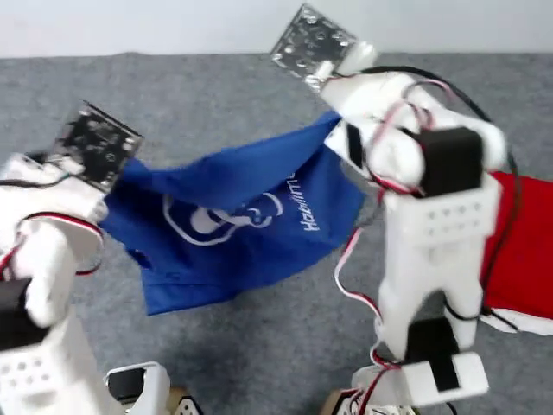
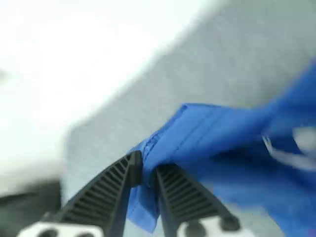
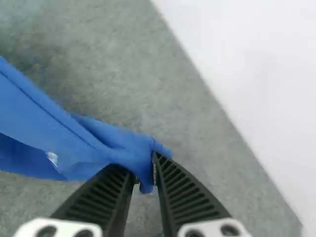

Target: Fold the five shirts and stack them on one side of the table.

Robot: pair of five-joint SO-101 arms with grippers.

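the left fingers (image 2: 116, 180) and right fingers (image 3: 180, 190) are clamped on opposite ends of the blue shirt (image 1: 242, 225), which is stretched side to side over the desk (image 1: 216, 95).

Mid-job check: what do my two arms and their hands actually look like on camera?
Both arms, left and right, are white plastic with black motor blocks and thin red, white and black cables. Each carries a bare circuit board near the wrist. The left hand and right hand have black tapered fingers with ribbed inner faces, on white bases.
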